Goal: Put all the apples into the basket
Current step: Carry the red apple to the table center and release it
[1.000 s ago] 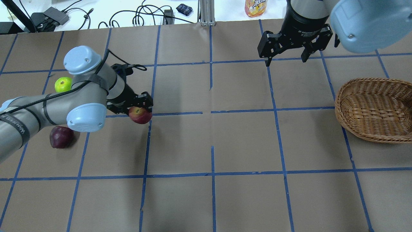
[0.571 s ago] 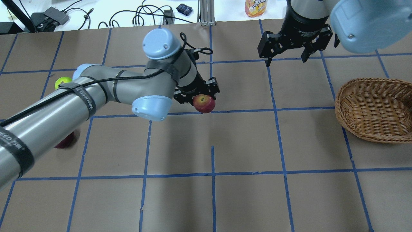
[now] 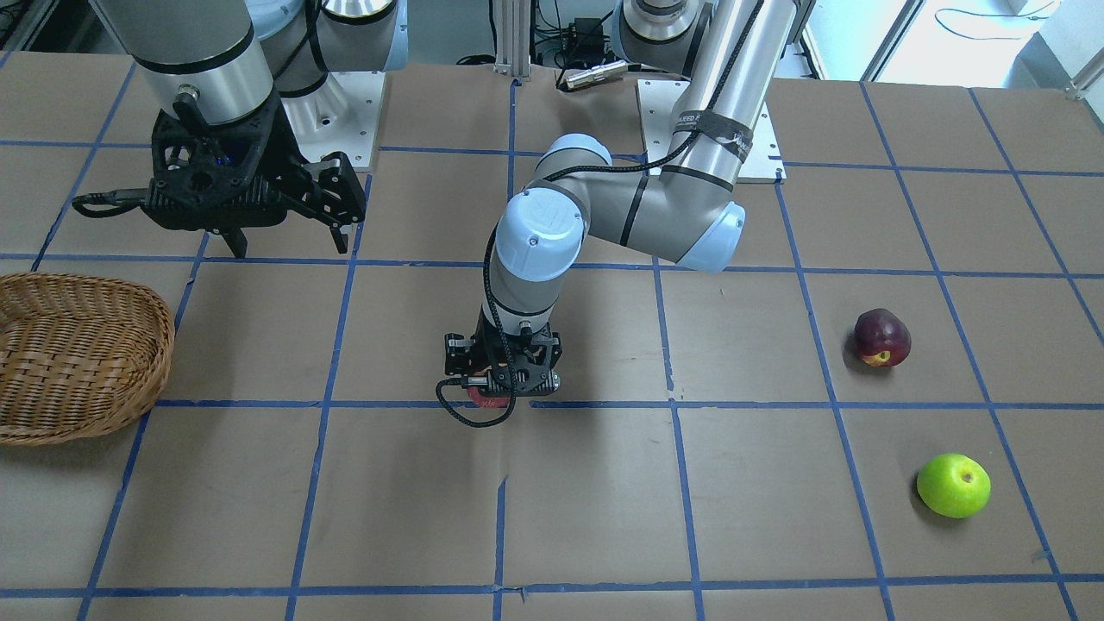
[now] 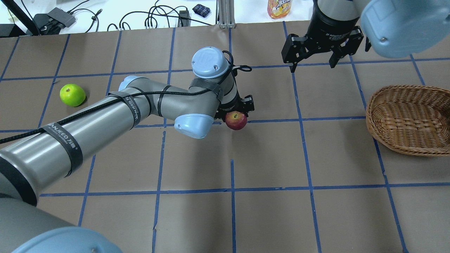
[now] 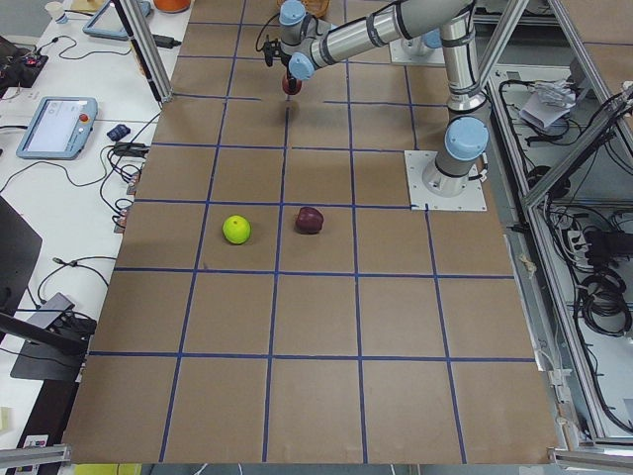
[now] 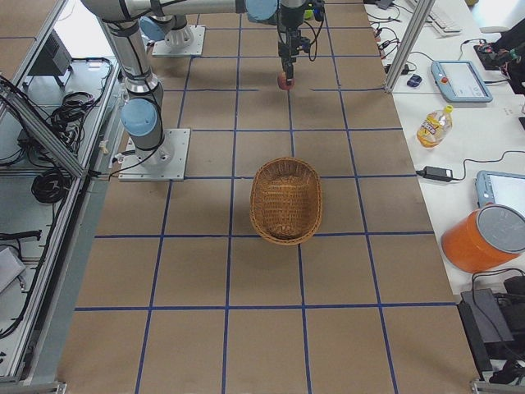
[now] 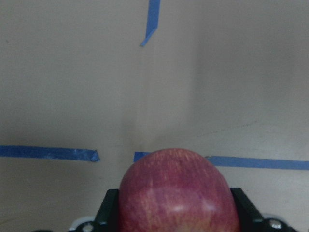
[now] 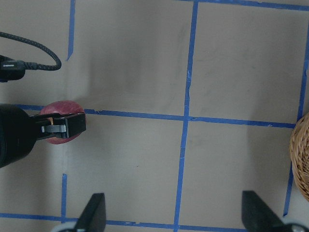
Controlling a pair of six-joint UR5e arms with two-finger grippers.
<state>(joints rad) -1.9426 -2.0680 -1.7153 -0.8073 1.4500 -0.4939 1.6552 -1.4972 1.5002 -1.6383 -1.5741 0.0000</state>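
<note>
Over mid-table [image 4: 267, 154], left pincer [image 4: 236, 116] tight on red apple [image 7: 176, 193], seemingly aloft; right pincer [image 4: 312, 66] wide apart

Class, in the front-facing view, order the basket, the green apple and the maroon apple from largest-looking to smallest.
1. basket: clearly largest, even though the view's edge cuts it off.
2. green apple.
3. maroon apple: looks only slightly smaller than the green one, and it lies farther from the camera, so their true order is unsure.
</note>
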